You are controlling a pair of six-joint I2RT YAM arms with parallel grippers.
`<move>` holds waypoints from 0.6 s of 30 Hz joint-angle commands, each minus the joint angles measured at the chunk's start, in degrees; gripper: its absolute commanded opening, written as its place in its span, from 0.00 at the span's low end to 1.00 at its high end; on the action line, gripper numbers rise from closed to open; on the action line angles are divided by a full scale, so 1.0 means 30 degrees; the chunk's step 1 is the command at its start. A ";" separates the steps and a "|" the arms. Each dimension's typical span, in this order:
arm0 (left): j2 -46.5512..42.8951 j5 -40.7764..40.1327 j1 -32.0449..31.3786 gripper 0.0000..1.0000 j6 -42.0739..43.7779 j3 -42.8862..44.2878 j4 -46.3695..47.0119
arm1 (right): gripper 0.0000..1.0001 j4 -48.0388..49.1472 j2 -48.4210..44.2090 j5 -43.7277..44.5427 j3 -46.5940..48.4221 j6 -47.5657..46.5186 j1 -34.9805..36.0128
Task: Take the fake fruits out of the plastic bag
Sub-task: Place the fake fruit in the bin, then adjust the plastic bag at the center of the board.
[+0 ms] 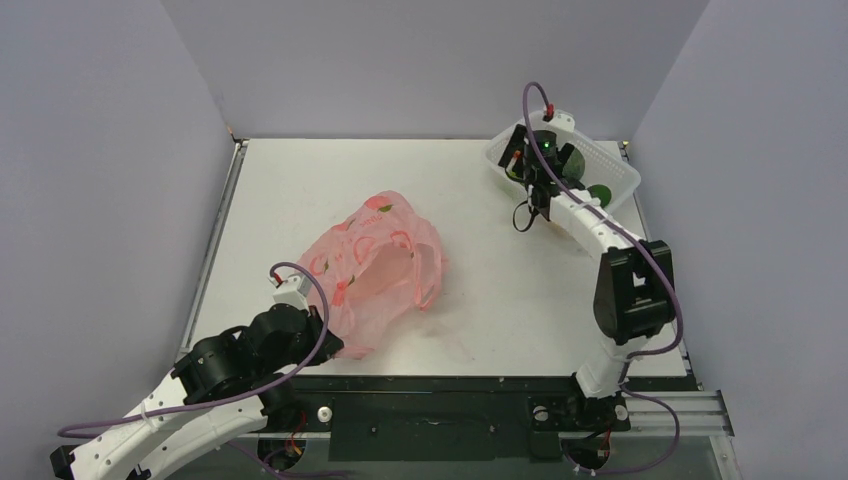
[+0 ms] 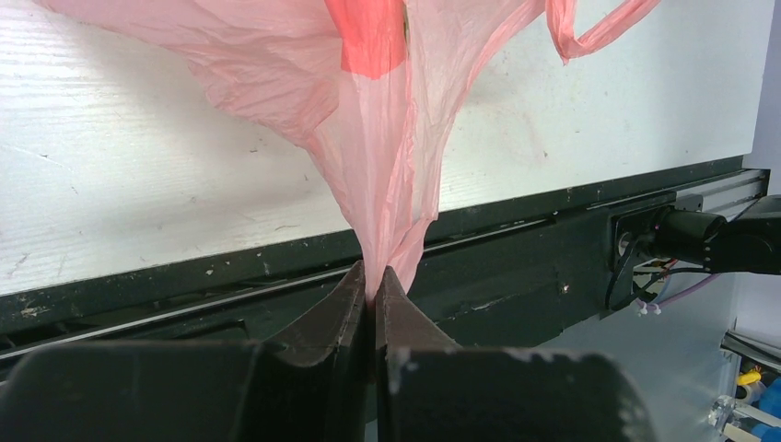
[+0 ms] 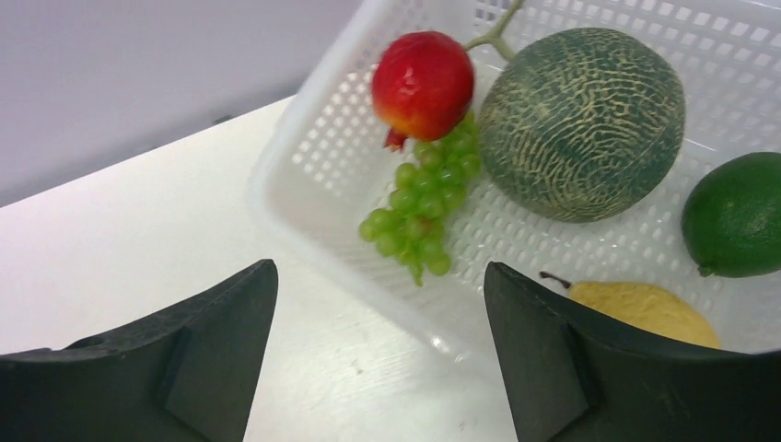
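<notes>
The pink plastic bag (image 1: pixel 380 265) lies crumpled in the middle of the table. My left gripper (image 1: pixel 330 342) is shut on its near corner, and the film (image 2: pixel 368 138) rises taut from the closed jaws of the gripper (image 2: pixel 373 276). I cannot see any fruit inside the bag. My right gripper (image 1: pixel 527 165) hangs open and empty over the near-left rim of a white basket, as the right wrist view (image 3: pixel 378 272) shows. The basket holds a red fruit (image 3: pixel 423 83), green grapes (image 3: pixel 425 203), a grey-green melon (image 3: pixel 582 122), a dark green fruit (image 3: pixel 737 215) and a yellow fruit (image 3: pixel 645 311).
The white perforated basket (image 1: pixel 615 165) stands at the far right corner, and its rim (image 3: pixel 304 175) is just ahead of my right fingers. The black table edge and rail (image 2: pixel 516 249) run under my left gripper. Grey walls enclose the table.
</notes>
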 commanded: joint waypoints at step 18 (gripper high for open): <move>0.0645 -0.0142 0.0041 0.00 0.0541 0.0810 0.1600 | 0.61 1.0578 -0.9029 -0.6882 -1.1333 -0.0776 1.1798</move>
